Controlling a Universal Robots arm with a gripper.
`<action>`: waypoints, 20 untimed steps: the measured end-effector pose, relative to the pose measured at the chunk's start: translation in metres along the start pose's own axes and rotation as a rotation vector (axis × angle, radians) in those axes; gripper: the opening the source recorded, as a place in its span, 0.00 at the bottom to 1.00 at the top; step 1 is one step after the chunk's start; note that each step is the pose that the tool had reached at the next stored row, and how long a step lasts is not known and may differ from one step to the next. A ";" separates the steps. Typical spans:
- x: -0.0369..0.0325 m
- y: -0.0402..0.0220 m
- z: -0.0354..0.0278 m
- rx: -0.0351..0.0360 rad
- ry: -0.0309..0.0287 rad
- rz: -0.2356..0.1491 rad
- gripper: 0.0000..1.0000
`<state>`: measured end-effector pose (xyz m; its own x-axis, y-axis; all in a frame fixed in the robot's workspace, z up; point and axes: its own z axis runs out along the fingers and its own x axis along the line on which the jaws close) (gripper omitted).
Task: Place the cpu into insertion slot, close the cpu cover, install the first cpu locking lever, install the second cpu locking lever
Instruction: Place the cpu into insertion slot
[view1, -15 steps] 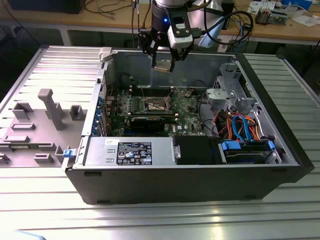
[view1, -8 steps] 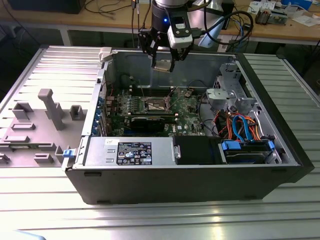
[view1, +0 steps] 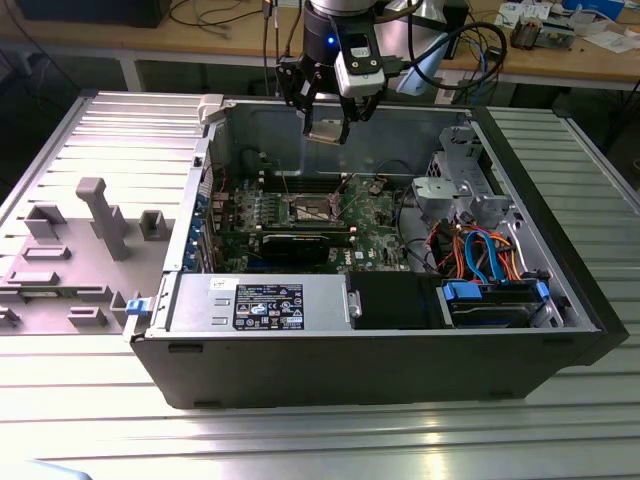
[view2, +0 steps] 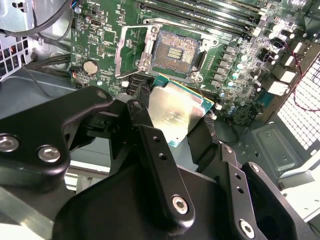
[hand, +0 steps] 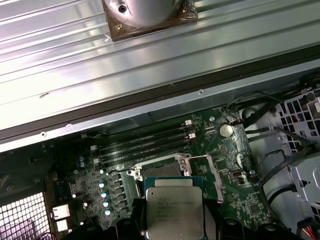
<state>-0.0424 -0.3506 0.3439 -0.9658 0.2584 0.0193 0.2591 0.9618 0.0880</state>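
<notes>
Second wrist view is the closest look, so start there. Your gripper (view2: 176, 125) has its jaws pinched in on the cpu (view2: 175, 112), with a black finger (view2: 150, 145) against each of two opposite edges and the metal top facing the camera. Past the chip is the slot (view2: 175, 52), gold contacts bare, nothing seated in it. The cover (view2: 131, 47) is swung open just beside the slot.

The first wrist view matches. The cpu (hand: 173, 212) is clamped between the jaws, and the slot (hand: 159, 171) is partly hidden behind it.

In the exterior view the case (view1: 400, 340) lies open on the table (view1: 560, 440). The slot (view1: 312, 208) is on the board near mid-picture. From there, your gripper (view1: 328, 126) hangs at about 12 o'clock, holding the cpu (view1: 325, 131) well clear of the board, up by the case's far wall.
</notes>
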 end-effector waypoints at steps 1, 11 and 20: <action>0.0000 0.0000 0.0000 0.0000 -0.0001 0.001 0.55; 0.0000 0.0000 0.0000 -0.0002 -0.0007 0.008 0.55; 0.0000 0.0000 0.0000 -0.0003 -0.0014 0.015 0.55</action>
<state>-0.0424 -0.3506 0.3439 -0.9617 0.2734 0.0193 0.2740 0.9577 0.0881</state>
